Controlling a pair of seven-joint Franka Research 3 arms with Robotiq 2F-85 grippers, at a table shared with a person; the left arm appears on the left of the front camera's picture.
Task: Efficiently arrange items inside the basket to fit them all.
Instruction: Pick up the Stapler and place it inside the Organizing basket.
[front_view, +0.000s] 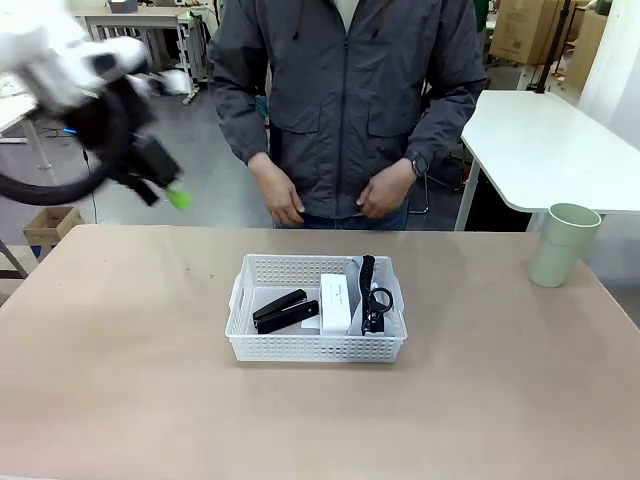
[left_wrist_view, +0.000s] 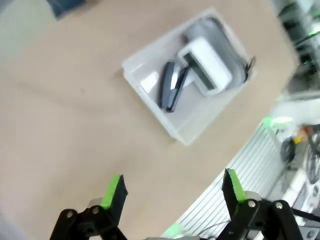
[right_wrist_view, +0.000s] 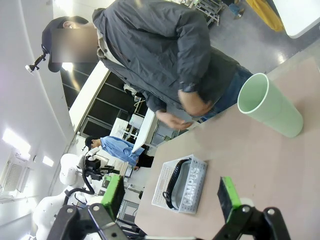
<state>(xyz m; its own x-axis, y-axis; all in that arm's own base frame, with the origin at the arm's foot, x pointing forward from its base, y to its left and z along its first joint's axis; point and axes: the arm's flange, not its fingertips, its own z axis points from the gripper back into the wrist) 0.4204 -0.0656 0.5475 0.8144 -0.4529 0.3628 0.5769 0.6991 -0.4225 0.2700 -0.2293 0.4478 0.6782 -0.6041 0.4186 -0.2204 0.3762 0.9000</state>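
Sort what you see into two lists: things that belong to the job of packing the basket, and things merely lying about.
Belong to the job:
basket
stapler, in the basket
white box, in the basket
pouch, in the basket
cup, outside the basket

Lying about:
side table
floor carton
cartons at the back
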